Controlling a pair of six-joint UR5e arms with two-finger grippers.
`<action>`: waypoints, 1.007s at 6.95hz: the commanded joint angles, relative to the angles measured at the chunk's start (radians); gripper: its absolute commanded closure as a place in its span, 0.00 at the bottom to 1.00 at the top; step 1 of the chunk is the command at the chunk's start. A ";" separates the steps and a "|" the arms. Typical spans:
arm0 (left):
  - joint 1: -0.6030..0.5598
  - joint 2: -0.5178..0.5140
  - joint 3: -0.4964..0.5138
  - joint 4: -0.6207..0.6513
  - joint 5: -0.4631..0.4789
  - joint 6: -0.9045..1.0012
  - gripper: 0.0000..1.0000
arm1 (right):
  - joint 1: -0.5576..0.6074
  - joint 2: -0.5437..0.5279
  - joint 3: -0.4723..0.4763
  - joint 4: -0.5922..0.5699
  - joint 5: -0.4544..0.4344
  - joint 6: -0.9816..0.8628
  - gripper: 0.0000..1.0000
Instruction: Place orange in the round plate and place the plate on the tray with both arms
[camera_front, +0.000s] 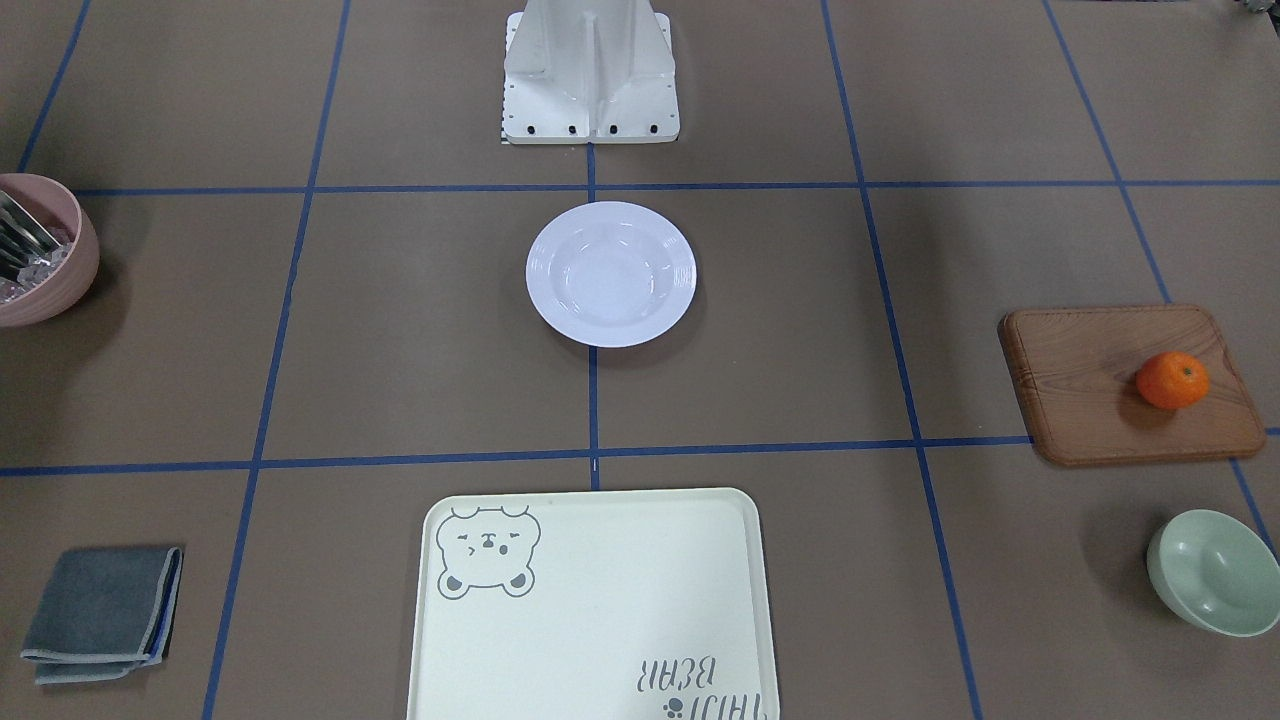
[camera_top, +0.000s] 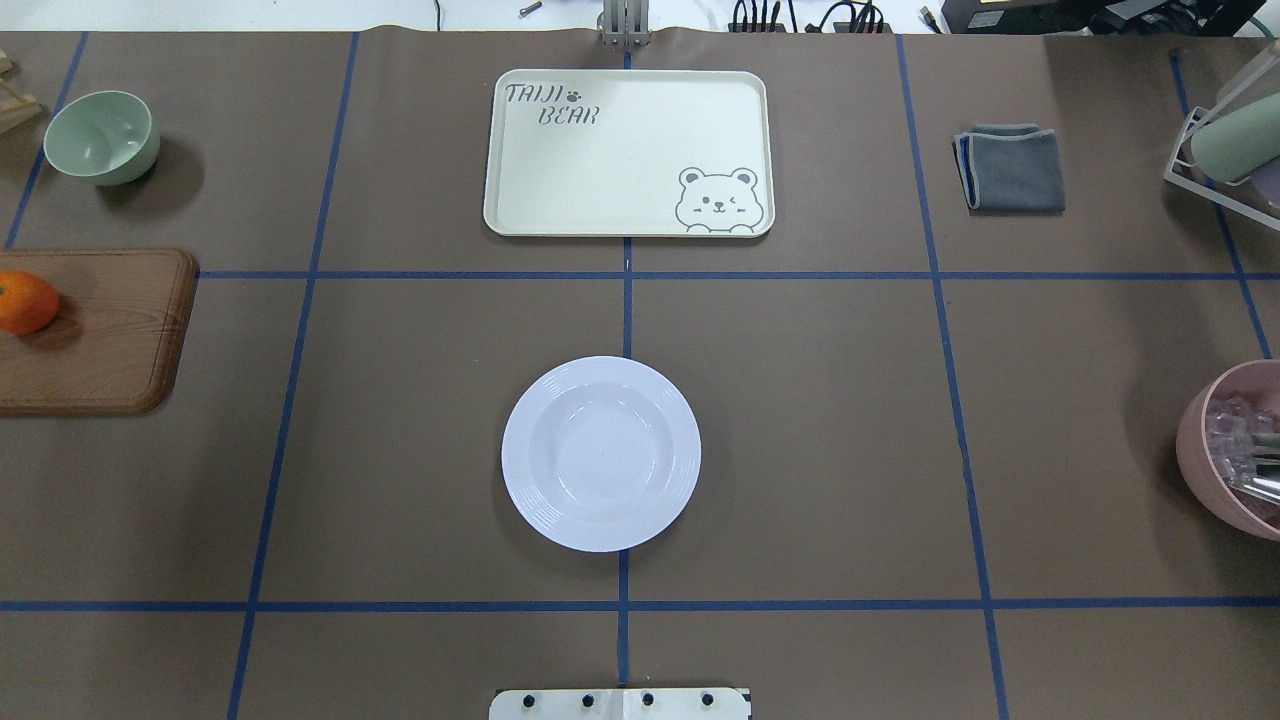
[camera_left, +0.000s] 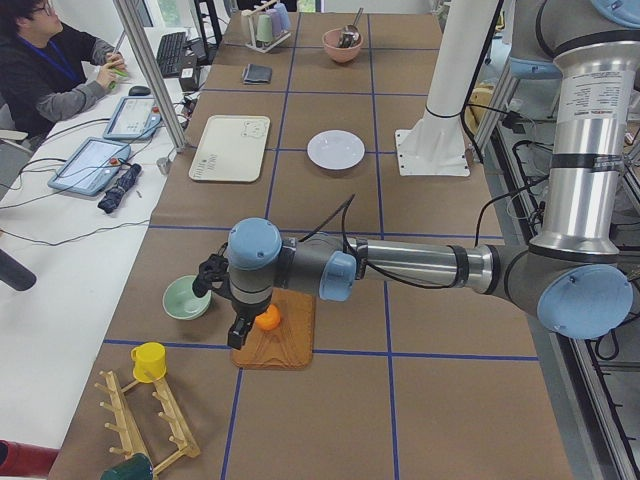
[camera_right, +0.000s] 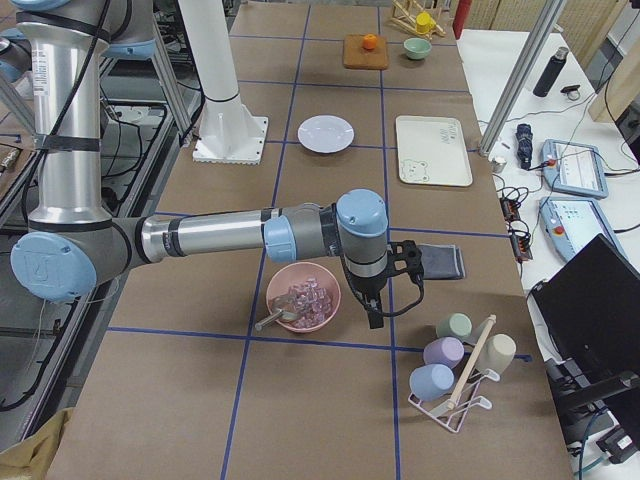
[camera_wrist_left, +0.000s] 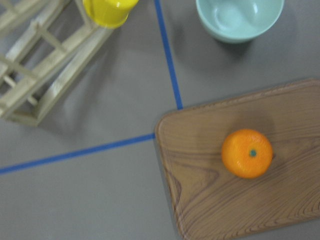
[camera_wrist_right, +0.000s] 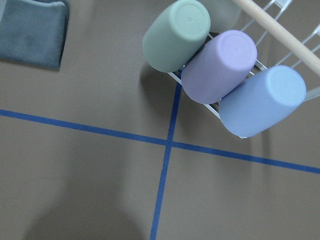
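The orange (camera_front: 1172, 380) (camera_wrist_left: 247, 153) lies on a brown wooden board (camera_front: 1100, 385) at the table's end on my left. My left gripper (camera_left: 238, 335) hangs over that board's edge, close beside the orange (camera_left: 267, 318); I cannot tell whether it is open or shut. The white round plate (camera_top: 600, 453) sits empty at the table's middle, near the base. Beyond it lies the cream bear tray (camera_top: 628, 150), also empty. My right gripper (camera_right: 375, 318) hovers at the opposite end, between a pink bowl and a grey cloth; its state cannot be told either.
A pale-green bowl (camera_top: 102, 137) and a wooden rack with a yellow cup (camera_left: 148, 360) stand near the board. The pink bowl (camera_top: 1235, 450) holding cutlery, a folded grey cloth (camera_top: 1010, 167) and a wire rack of cups (camera_wrist_right: 220, 70) are on the right. A person (camera_left: 50, 70) sits beside the table.
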 joint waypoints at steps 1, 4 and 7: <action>0.001 -0.002 0.020 -0.106 0.000 -0.055 0.02 | -0.001 -0.095 -0.004 0.278 0.032 0.024 0.00; 0.069 0.037 0.001 -0.217 0.009 -0.278 0.02 | -0.059 -0.062 0.028 0.303 0.033 0.350 0.00; 0.236 0.050 0.138 -0.505 0.043 -0.562 0.02 | -0.193 -0.040 0.046 0.306 -0.076 0.555 0.00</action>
